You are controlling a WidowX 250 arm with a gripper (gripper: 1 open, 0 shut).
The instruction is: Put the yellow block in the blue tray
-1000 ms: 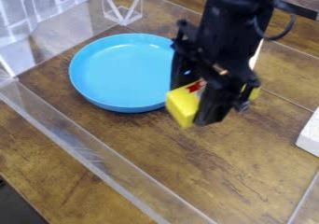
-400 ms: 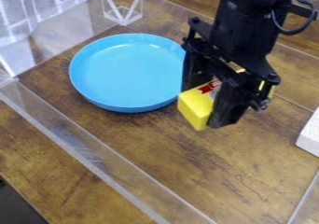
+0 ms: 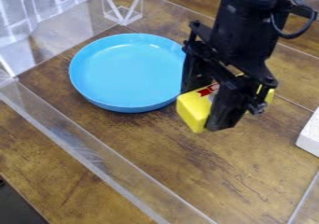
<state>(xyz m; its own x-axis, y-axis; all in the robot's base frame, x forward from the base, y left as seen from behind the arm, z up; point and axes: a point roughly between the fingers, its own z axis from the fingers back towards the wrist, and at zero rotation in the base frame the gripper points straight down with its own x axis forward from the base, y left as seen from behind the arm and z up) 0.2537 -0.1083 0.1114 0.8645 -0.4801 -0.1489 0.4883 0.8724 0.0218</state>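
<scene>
Wooden table (image 3: 112, 162): yellow block (image 3: 192, 110) (red-labelled)

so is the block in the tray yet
Not yet. The block is held in the gripper, just beside the tray, which is empty.

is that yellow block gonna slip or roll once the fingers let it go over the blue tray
Probably not roll: the yellow block looks flat-sided, so it should settle on a face. It seems rigid, keeping its shape between the shut fingers. On the smooth-looking blue tray it might slide a little.
</scene>
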